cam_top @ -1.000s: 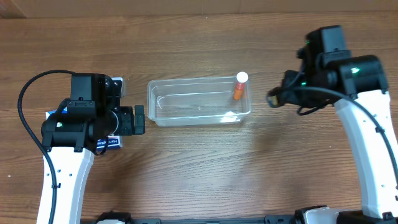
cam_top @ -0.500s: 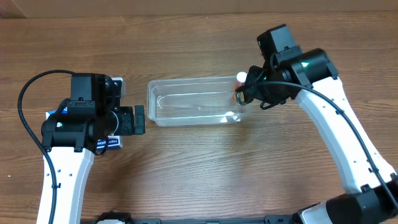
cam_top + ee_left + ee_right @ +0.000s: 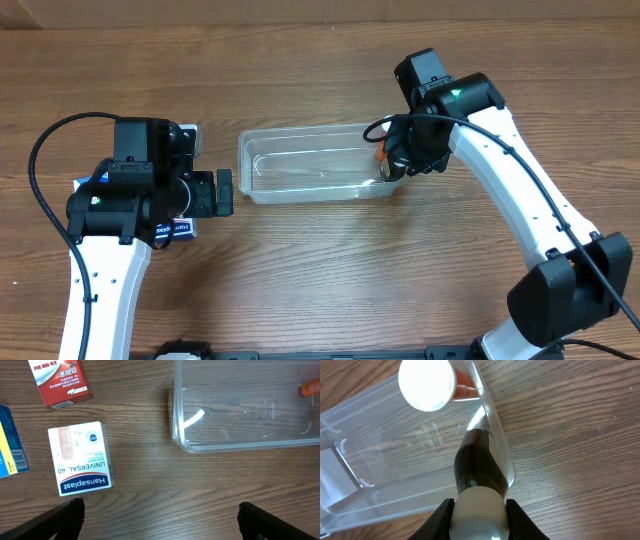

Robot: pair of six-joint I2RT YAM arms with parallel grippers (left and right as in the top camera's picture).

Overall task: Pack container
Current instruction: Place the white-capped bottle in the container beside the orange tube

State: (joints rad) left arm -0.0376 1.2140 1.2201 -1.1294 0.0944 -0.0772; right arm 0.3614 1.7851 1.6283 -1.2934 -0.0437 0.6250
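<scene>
A dark bottle (image 3: 476, 467) with a pale cap is clamped between the fingers of the right gripper (image 3: 479, 510), its far end pointing down at the short end wall of the container (image 3: 385, 445) straight below. Whether that end is inside the wall or resting on the rim cannot be told from the wrist view. Just ahead of the gripper, an orange bottle (image 3: 427, 382) with a white cap stands upright in the container's end.

The clear container rests on the wooden table (image 3: 320, 280) between the two arms. Its near short end lies just ahead of the left gripper (image 3: 160, 522) and to its right. That gripper's fingers are spread wide apart, holding nothing. A Hansaplast box (image 3: 80, 460) lies ahead of it to the left, with a red box (image 3: 60, 380) farther on and a blue box (image 3: 10, 445) at the far left.

The container looks thin-walled and light, fairly stiff but with slick, glossy sides. Nearly empty, it would likely skate across the wood if a bottle pushes on its wall. The surest hold appears to be the rim at the short end facing the left gripper, one finger inside the wall and one outside, since the smooth rounded corners offer little purchase.
</scene>
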